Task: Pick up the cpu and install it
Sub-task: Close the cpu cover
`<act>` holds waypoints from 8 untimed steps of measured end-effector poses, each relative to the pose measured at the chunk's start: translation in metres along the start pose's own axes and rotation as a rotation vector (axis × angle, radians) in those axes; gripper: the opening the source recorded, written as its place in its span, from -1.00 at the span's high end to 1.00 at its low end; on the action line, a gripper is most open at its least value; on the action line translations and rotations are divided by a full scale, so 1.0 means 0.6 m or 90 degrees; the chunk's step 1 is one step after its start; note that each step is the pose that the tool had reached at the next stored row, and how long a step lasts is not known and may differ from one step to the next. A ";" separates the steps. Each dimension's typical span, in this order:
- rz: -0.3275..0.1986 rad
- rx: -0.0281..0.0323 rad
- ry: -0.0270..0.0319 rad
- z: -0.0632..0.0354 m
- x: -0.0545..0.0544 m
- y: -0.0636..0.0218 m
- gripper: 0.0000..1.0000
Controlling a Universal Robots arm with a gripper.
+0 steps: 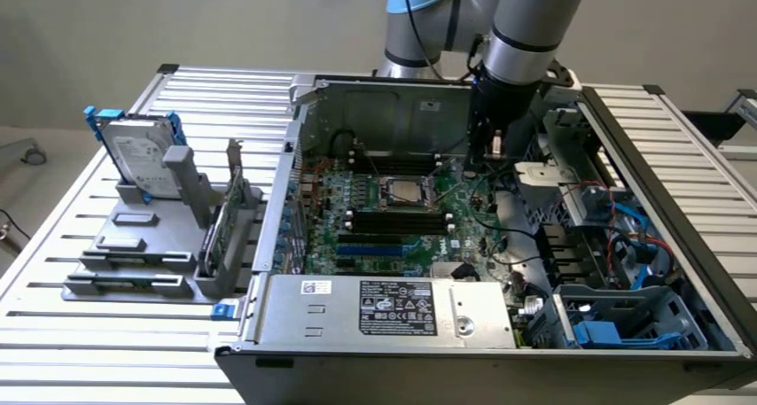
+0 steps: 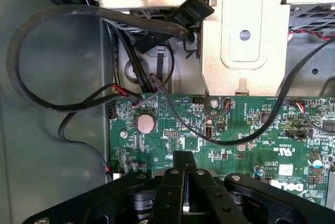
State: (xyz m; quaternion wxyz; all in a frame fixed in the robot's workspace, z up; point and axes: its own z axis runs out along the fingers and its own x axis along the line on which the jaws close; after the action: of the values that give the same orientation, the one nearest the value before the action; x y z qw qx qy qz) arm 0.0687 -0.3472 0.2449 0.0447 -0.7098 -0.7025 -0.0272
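Here, pincer (image 1: 488, 157) closed, fingers together, low inside the open computer case (image 1: 378, 112) — cpu (image 1: 402, 190) seated on the green board (image 1: 473, 223), at eight o'clock from the pincer, apart.

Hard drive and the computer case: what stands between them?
In the exterior view, a grey post and a card on edge, both in the grey rack.

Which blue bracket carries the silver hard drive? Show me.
The upright blue bracket on the grey stand, at the exterior view's left; the other blue bracket lies inside the computer case, at that view's right.
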 end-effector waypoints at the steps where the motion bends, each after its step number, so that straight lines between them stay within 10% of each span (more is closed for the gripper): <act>1: 0.000 0.0000 0.0001 0.003 -0.001 0.000 0.79; 5: 0.000 0.0032 -0.0092 0.008 -0.001 0.000 0.79; 8: 0.002 0.0215 -0.0175 0.008 -0.001 0.000 0.79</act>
State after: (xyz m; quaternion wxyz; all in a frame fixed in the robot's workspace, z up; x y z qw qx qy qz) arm 0.0687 -0.3474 0.2400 0.0471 -0.7106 -0.7020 -0.0055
